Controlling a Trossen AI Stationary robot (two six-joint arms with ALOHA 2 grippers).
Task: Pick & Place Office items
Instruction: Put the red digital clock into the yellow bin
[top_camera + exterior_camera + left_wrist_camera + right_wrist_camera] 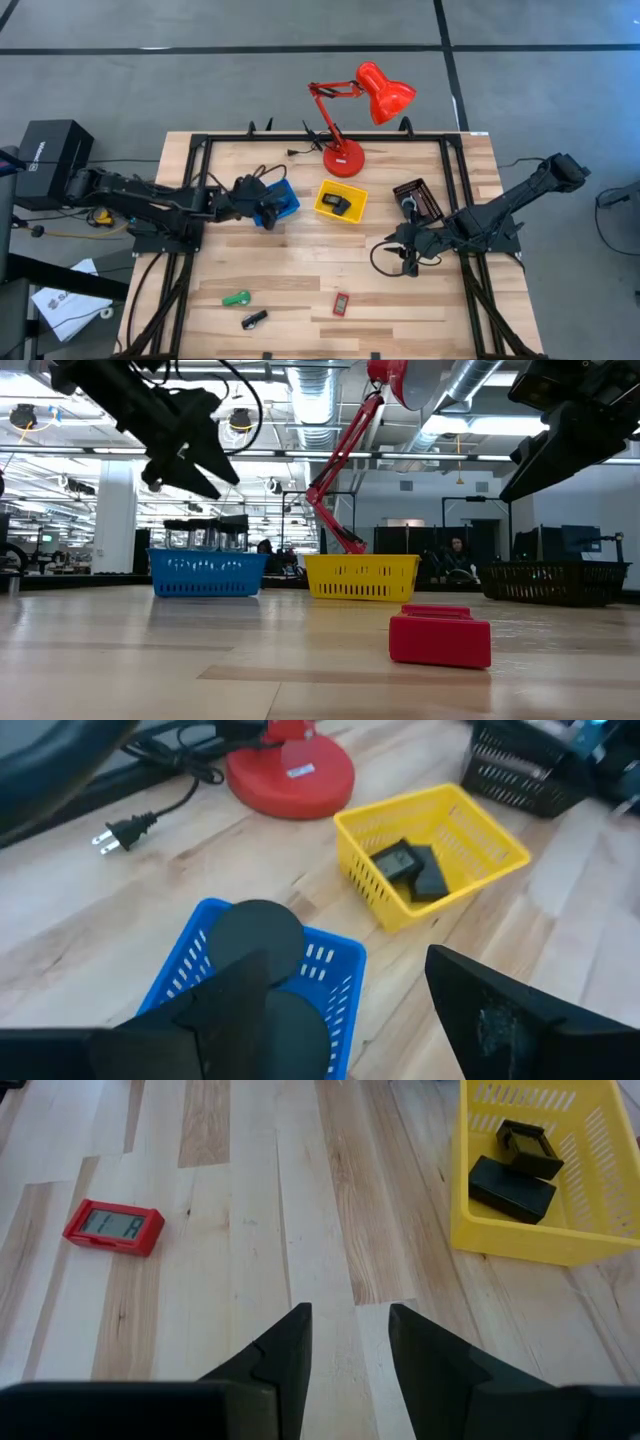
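Note:
My left gripper [268,207] hangs open and empty above the blue tray [287,200]; the low view shows it [205,472] well above the tray [207,573]. Clear jars with black round lids stand in that tray [335,965]. My right gripper [407,260] is open and empty over bare table, its fingers [285,1355] a little apart. The red rectangle [113,1226] lies flat on the table toward the near edge [341,304]. A green clip [236,297] and a small black piece [254,319] lie near the front left. Dark blocks [512,1188] lie in the yellow tray [341,201].
A big red desk lamp stands on its round base [343,159] at the far edge, its plug [118,832] on the table. A black basket [418,199] sits right of the yellow tray. A dark cable loops [382,258] beside my right gripper.

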